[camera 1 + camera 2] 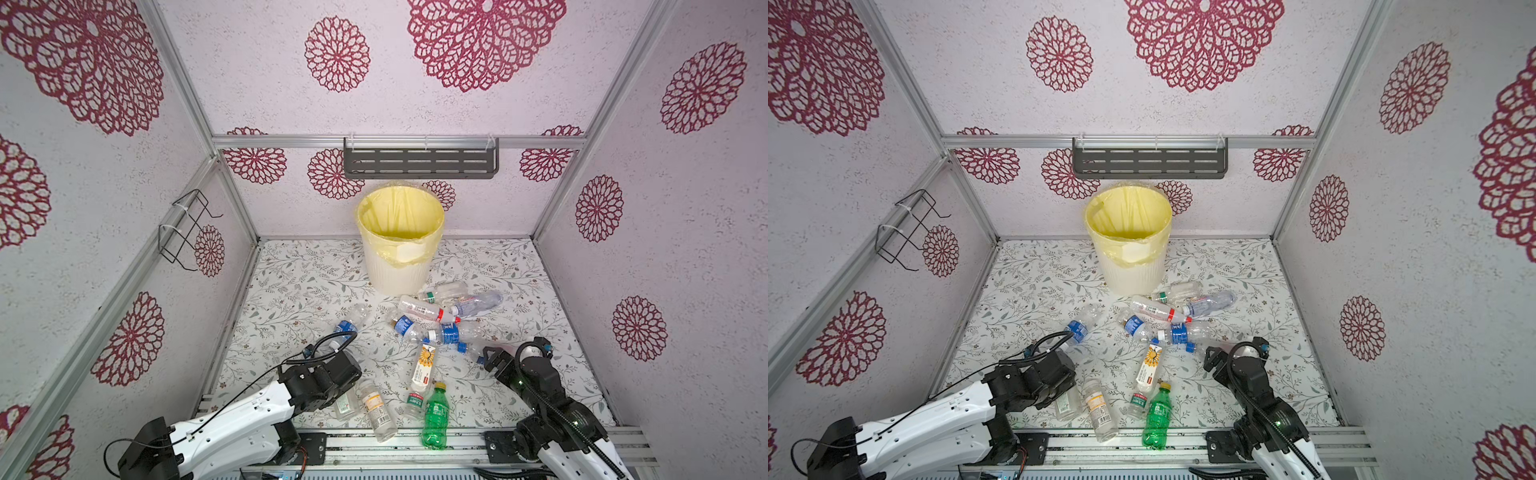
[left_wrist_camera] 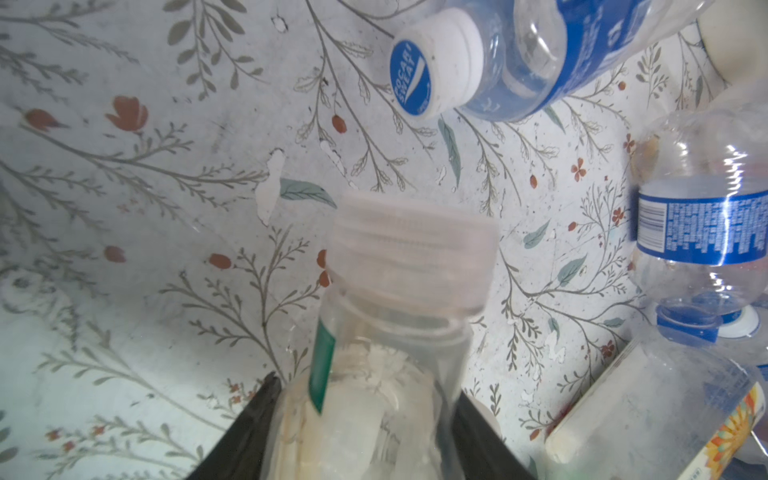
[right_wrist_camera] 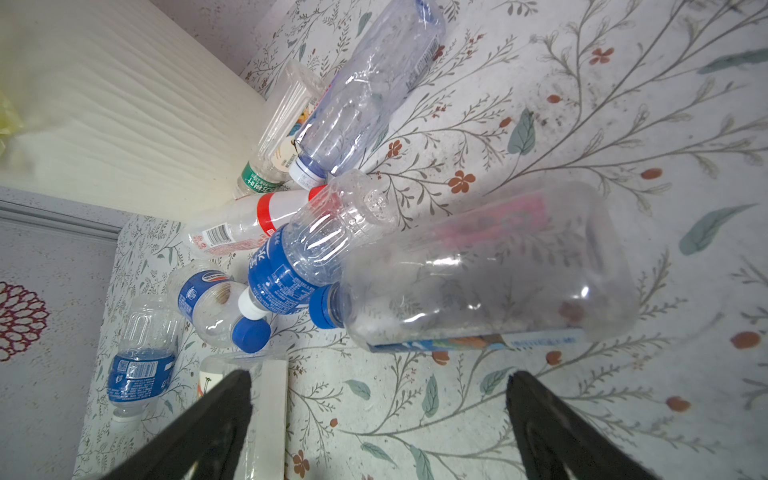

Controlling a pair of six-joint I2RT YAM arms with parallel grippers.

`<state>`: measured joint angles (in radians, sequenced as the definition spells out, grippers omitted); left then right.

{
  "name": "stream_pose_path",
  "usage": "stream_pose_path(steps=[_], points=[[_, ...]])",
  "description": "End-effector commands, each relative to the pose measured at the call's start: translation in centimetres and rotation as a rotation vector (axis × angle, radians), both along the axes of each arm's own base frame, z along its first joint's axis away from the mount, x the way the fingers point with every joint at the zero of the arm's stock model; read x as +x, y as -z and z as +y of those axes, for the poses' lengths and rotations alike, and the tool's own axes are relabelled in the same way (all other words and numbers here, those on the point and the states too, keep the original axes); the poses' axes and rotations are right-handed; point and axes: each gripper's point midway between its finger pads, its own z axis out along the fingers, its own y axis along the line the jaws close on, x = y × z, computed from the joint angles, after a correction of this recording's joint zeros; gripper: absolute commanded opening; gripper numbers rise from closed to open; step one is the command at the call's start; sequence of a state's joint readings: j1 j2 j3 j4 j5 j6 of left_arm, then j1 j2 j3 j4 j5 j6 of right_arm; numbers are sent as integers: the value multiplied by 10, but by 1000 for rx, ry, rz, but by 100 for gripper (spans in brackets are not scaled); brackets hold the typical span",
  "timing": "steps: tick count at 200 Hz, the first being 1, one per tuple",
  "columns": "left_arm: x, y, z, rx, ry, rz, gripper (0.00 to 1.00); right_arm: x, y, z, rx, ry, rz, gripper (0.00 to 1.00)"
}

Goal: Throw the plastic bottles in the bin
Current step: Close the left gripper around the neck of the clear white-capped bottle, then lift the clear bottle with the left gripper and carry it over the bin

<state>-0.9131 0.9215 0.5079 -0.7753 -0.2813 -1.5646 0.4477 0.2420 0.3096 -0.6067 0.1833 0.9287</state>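
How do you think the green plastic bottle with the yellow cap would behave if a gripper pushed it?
The green plastic bottle lies on its side and looks round, so it would probably roll. It appears empty, so it is likely light and easily knocked away. Its thin-looking wall may dent when squeezed.

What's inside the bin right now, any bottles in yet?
Only the pale yellow bag lining the bin shows in both top views; no bottle is visible inside. The near rim hides the bottom, so something lying low there cannot be ruled out.
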Motion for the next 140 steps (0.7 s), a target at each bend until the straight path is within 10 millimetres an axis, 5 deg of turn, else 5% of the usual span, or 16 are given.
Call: stream_pose_path(steps=[1, 83, 140], points=[[10, -17, 5, 9, -5, -48, 46, 2, -5, -2, 10, 22, -15, 99], [25, -49, 6, 4, 19, -96, 43, -1, -7, 4, -5, -34, 2, 99], [51, -96, -7, -54, 38, -203, 42, 0, -23, 10, -14, -73, 19, 99]])
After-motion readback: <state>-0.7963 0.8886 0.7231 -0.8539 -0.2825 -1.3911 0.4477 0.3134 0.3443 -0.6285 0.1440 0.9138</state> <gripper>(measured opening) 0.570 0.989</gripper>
